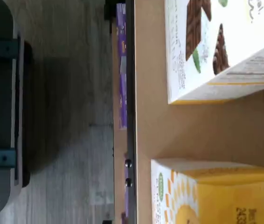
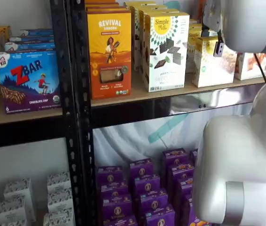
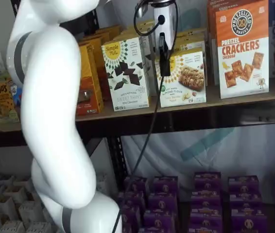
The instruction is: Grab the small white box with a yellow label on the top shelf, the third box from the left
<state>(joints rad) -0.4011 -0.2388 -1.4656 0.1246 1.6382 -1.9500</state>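
Note:
The small white box [image 3: 183, 77] with its yellow sunburst label stands upright on the top shelf [image 3: 234, 102], between a taller white box and an orange-and-white one. It also shows in a shelf view as the small white box [image 2: 213, 63], and in the wrist view as the small white box [image 1: 202, 196] on the tan board [image 1: 188, 130]. My gripper [image 3: 164, 72] hangs in front of the box's left upper corner. Only one black finger shows, side-on, with nothing held in it. The jaws stand wide open.
The tall white Simple Mills box [image 3: 126, 73] stands just left of the target, and the pretzel cracker box [image 3: 242, 48] just right. An orange Revival box [image 2: 109, 52] is further left, by the black upright [image 2: 74, 113]. Purple boxes [image 3: 200, 194] fill the lower shelf. My white arm [image 3: 55, 121] stands at the left.

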